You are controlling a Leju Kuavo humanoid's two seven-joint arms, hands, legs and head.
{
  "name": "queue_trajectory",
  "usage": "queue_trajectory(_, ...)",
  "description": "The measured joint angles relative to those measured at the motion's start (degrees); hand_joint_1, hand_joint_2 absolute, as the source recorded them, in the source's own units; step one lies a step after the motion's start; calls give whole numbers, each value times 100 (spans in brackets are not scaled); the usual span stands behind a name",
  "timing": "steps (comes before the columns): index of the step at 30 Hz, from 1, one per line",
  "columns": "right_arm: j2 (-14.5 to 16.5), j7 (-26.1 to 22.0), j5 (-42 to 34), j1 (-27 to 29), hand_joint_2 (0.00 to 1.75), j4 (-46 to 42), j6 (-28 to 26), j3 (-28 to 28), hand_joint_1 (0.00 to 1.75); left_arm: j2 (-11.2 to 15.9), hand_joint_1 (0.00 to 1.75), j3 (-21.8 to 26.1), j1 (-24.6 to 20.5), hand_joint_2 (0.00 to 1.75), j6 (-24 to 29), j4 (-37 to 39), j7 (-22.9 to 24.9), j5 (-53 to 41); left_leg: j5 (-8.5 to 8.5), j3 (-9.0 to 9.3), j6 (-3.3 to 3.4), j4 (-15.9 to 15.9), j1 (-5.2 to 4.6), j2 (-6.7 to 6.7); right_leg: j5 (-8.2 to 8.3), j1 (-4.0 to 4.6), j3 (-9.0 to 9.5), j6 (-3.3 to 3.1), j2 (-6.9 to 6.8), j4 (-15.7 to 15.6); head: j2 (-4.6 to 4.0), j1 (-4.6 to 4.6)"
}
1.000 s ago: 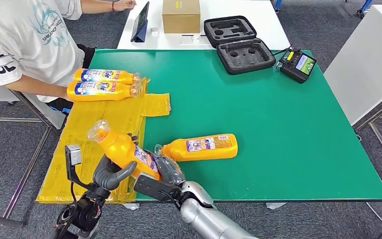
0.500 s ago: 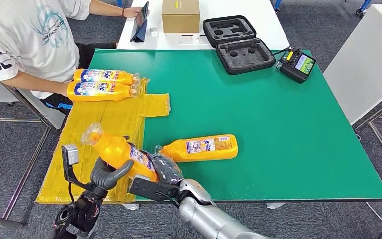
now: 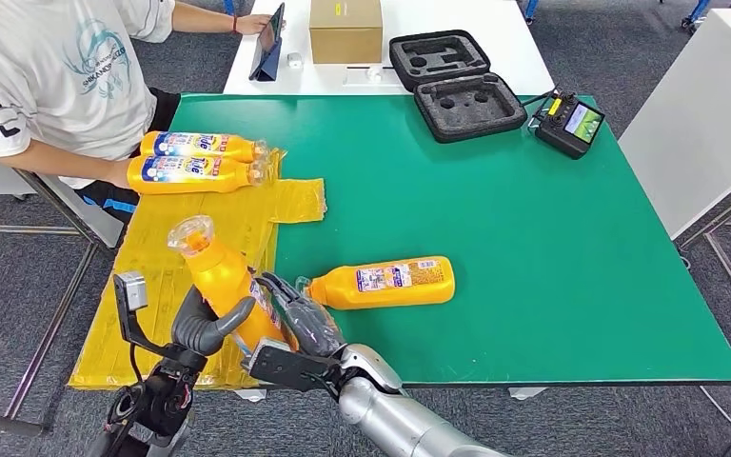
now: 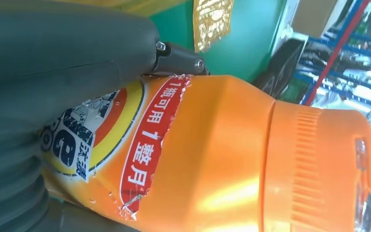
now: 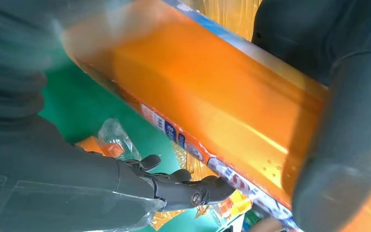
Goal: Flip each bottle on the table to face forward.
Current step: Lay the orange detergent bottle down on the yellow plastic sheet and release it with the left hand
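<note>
A Kuavo humanoid lifts an orange detergent bottle (image 3: pixel 228 286) above the yellow plastic sheet (image 3: pixel 152 286) at the near edge of the green table (image 3: pixel 533 238), apparently to turn its label forward. The left hand (image 3: pixel 211 324) wraps the body from one side, thumb over the front, while the right hand (image 3: pixel 297 319) presses its fingers against the other, steadying the rotation. A second bottle (image 3: pixel 385 282) lies just beside them, back label up; two finished bottles (image 3: pixel 195 160) rest near a seated person (image 3: pixel 48 86).

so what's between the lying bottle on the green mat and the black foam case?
Nothing: in the head view, only bare green mat runs from the lying bottle up to the black foam case.
</note>
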Motion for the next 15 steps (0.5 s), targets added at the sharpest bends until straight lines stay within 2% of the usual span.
queue_trajectory(4, 10, -94, -61, 18, 0, -31, 39, -13, 0, -6, 175, 16, -16, 175, 37, 4, -18, -6, 0, 0, 0, 0, 0, 0, 0, 0, 0, 0, 0, 0, 0, 0)
queue_trajectory(8, -44, -449, -342, 137, 0, -368, 269, -123, 0, -7, 175, 60, -43, 175, 164, 4, -154, -50, 0, -1, 0, 0, 0, -1, 0, 0, 0, 0, 0, 0, 0, -1)
queue_trajectory(15, -258, -770, -833, 676, 0, -2080, 862, -367, 0, 14, 175, 279, -69, 175, 571, 25, -440, -226, -1, -3, -1, 0, 1, -2, -1, 1, -5, 0, -2, 0, 0, -1)
